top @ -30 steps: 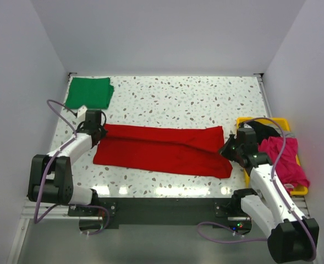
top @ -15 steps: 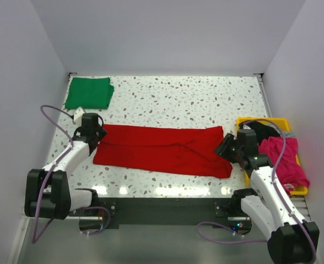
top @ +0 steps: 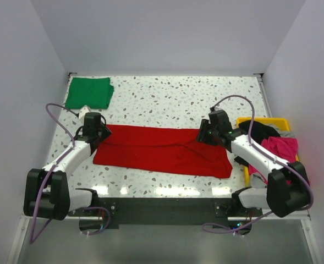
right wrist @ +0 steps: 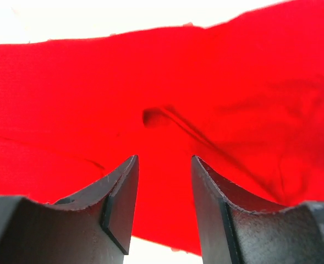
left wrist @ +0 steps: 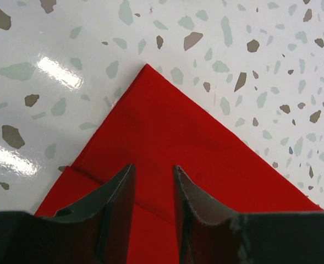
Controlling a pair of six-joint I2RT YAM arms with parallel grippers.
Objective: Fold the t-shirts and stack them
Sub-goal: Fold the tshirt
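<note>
A large red t-shirt [top: 162,149] lies folded into a long band across the front of the table. A green t-shirt [top: 88,92] sits folded at the back left corner. My left gripper [top: 99,132] hovers over the red shirt's far left corner; in the left wrist view its jaws [left wrist: 153,168] stand open above the red cloth [left wrist: 167,132], holding nothing. My right gripper [top: 205,135] is over the shirt's right part near its far edge. In the right wrist view it [right wrist: 164,159] is open, with wrinkled red cloth [right wrist: 150,71] below.
A yellow tray [top: 259,120] at the right edge holds a magenta garment [top: 283,149] and a black one [top: 264,132]. White walls close in the speckled table [top: 173,99] on three sides. The right arm's cable arcs above the tray.
Both grippers have opened and let go of the red shirt. The right arm has swung left and away from me, from the middle of the shirt's right end to its far right part. The left gripper barely moved.
</note>
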